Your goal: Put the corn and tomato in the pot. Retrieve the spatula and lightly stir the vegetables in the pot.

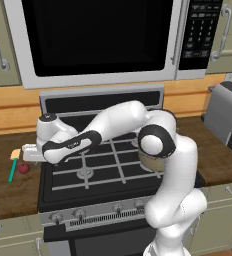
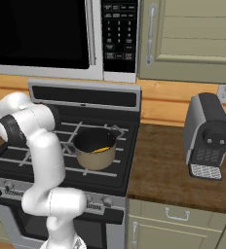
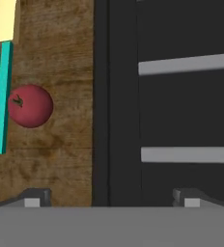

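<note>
spatula: one spatula on the wooden counter, left of the stove, just left of the tomato
tomato: one tomato, beside the spatula handle, ahead and left of the gripper
gripper: gripper jaws spread wide, holding nothing, over the counter-stove edge
pot: one pot on the stove, well right of the gripper
corn: one corn lying inside the pot
others: microwave above, coffee machine far right
</note>
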